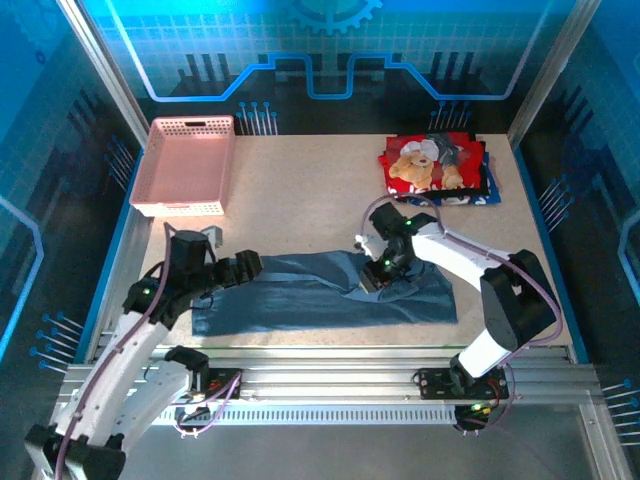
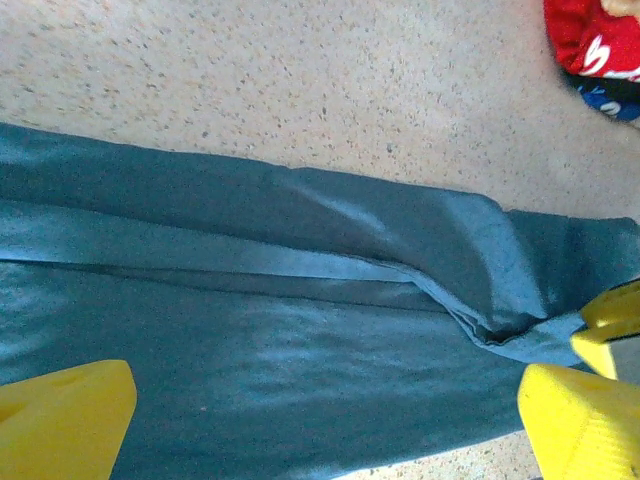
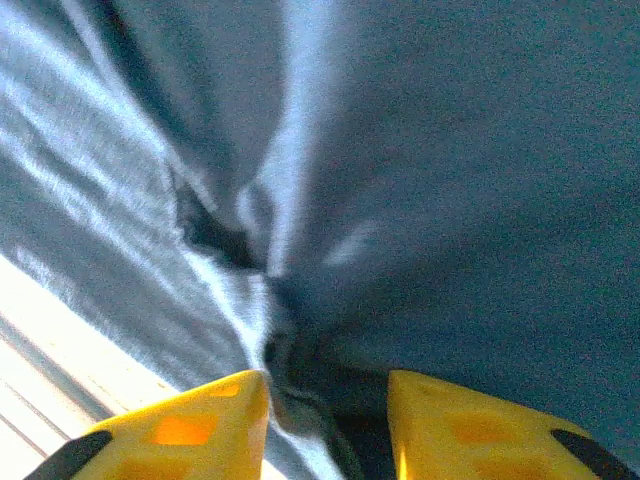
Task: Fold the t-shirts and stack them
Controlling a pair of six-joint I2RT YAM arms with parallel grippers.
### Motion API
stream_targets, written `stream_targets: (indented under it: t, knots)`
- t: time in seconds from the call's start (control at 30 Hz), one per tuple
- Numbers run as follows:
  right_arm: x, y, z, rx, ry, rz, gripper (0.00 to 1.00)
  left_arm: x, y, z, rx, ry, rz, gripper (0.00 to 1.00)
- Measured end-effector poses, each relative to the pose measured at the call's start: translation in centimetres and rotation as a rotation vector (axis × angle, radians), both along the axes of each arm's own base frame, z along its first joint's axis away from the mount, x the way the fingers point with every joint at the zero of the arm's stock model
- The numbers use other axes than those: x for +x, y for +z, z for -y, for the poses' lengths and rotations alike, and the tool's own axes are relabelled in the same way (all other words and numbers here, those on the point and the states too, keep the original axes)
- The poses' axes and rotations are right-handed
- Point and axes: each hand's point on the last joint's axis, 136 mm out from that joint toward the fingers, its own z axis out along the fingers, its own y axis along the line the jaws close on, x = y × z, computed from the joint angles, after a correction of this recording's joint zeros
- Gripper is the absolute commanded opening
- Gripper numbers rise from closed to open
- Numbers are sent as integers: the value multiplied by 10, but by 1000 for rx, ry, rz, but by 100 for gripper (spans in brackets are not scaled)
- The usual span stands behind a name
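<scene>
Slate-blue t-shirt (image 1: 320, 295): light, limp, spread along near counter (image 1: 300, 200); take by hem corners; left tool (image 2: 320, 430) wide open, empty; right tool (image 3: 325, 400) half-closed around a pucker, grip uncertain.

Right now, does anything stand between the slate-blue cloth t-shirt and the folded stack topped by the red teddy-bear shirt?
Nothing visible: bare speckled tabletop lies between the slate-blue t-shirt and the stack; the pink lattice basket sits far left.

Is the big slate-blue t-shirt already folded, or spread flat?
Partly folded: the slate-blue t-shirt lies as a long band, one layer lapped lengthwise over another, bunched at the right pincer.
</scene>
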Motion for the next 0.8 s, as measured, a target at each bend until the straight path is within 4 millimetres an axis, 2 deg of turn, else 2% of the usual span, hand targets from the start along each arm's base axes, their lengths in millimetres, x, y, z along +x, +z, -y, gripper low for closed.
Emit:
stream_targets:
  t: [0.1, 0.17, 0.3, 0.37, 0.43, 0.63, 0.73, 0.8]
  knots:
    - [29, 12, 23, -3, -133, 37, 47, 12, -10, 12, 4, -31, -24, 99]
    - [42, 19, 38, -14, -203, 53, 47, 19, -20, 21, 12, -53, -50, 99]
    - [53, 21, 79, -38, -387, 26, 49, 35, -41, 45, 30, -112, -101, 99]
    - [54, 21, 93, -36, -451, 13, 52, 44, -48, 58, 31, -140, -113, 99]
    - [51, 20, 97, -30, -474, -1, 53, 54, -53, 70, 26, -162, -115, 99]
    - [44, 8, 87, -32, -441, -56, 53, 91, -80, 98, 17, -173, -160, 99]
    - [40, -11, 88, -85, -428, -102, 47, 101, -99, 100, 16, -149, -198, 98]
    - [39, -27, 93, -137, -427, -134, 37, 104, -112, 97, 12, -117, -233, 98]
